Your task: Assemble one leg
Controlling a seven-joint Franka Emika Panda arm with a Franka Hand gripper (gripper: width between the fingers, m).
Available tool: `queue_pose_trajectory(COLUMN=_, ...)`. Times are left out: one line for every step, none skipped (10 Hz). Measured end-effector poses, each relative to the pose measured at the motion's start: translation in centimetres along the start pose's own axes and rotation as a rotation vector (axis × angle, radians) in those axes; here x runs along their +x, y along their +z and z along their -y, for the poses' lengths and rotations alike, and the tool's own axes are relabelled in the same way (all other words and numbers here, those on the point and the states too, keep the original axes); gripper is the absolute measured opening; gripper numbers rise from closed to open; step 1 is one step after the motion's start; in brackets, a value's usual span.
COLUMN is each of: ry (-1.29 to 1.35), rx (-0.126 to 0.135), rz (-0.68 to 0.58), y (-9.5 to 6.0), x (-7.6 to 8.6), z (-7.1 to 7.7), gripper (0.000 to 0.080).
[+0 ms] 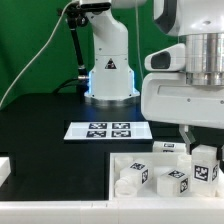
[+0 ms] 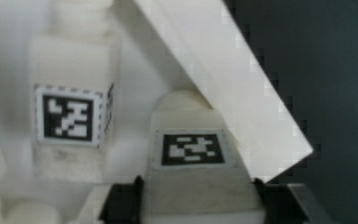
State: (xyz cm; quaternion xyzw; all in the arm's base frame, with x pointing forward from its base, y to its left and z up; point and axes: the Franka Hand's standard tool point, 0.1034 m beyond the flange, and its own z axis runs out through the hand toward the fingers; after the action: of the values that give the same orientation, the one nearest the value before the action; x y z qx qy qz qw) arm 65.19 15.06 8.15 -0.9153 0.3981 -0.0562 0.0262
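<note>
In the wrist view a white boxy leg (image 2: pixel 197 135) with a square marker tag stands between my gripper's (image 2: pixel 206 200) two black fingers (image 2: pixel 133 200). Both pads lie against its sides, so the gripper is shut on it. In the exterior view the gripper (image 1: pixel 203 148) hangs low at the right, over the leg (image 1: pixel 205 166), which stands in the white tray-like part (image 1: pixel 118 158). A second leg (image 2: pixel 69 100) with a tag lies right beside the held one. Whether the held leg is off the tray floor is not visible.
More loose white parts with tags (image 1: pixel 133 178) (image 1: pixel 171 185) (image 1: pixel 165 150) lie in the tray. The marker board (image 1: pixel 100 130) lies flat behind it on the black table. The robot base (image 1: pixel 108 70) stands at the back. A white slanted wall (image 2: pixel 220 70) runs past the held leg.
</note>
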Motion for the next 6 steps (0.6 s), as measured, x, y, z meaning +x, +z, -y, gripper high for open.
queue_pose_trajectory(ry=0.102, rx=-0.004, rz=0.008, y=0.0, x=0.06, z=0.09, gripper=0.0284)
queue_pose_trajectory(ry=0.148, rx=-0.003, rz=0.009, y=0.0, x=0.04, z=0.11, gripper=0.0284)
queue_pose_trajectory(ry=0.156, rx=-0.003, rz=0.01, y=0.01, x=0.02, z=0.11, gripper=0.0284)
queue_pose_trajectory(ry=0.134, rx=-0.002, rz=0.011, y=0.04, x=0.0, z=0.11, gripper=0.0357)
queue_pose_trajectory(ry=0.1, rx=-0.002, rz=0.011, y=0.04, x=0.02, z=0.1, gripper=0.0525)
queue_pose_trajectory(ry=0.054, rx=-0.002, rz=0.011, y=0.05, x=0.17, z=0.01, gripper=0.0525)
